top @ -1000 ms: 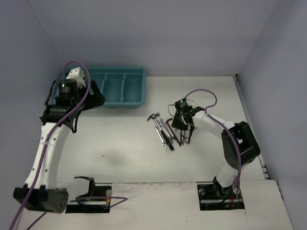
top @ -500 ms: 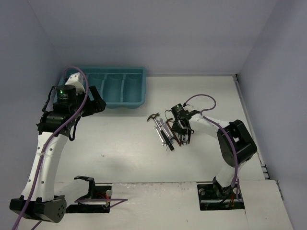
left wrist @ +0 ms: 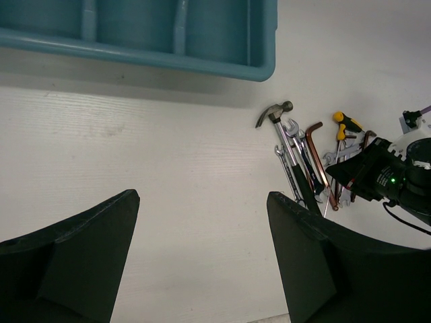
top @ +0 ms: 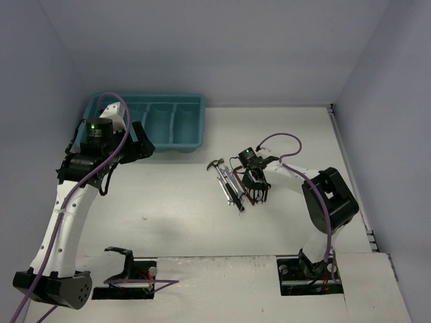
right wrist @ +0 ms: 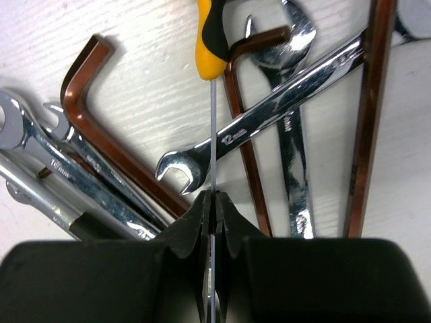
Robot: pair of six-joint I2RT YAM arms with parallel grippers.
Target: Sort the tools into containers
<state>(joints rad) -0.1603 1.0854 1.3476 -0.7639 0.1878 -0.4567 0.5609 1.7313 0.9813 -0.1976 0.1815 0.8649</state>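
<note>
The tools (top: 233, 184) lie in a pile mid-table: a small hammer (left wrist: 275, 113), silver wrenches (right wrist: 269, 114), dark red L-shaped keys (right wrist: 87, 108) and a yellow-and-black handled screwdriver (right wrist: 210, 33). My right gripper (right wrist: 213, 198) is down in the pile's right side (top: 258, 194), shut on the screwdriver's thin steel shaft. The teal tray (top: 199, 121) of containers stands at the back left, its compartments showing nothing inside. My left gripper (left wrist: 202, 196) hangs open over bare table just in front of the tray's near rim (left wrist: 202, 64), nothing between its fingers.
Grey walls close in the table at the back and both sides. The table's right edge (top: 350, 175) runs behind my right arm. Cables loop over both arms.
My right gripper has dropped into the pile and shut on the screwdriver shaft. My left gripper has drifted from over the tray's left end toward the near right.
</note>
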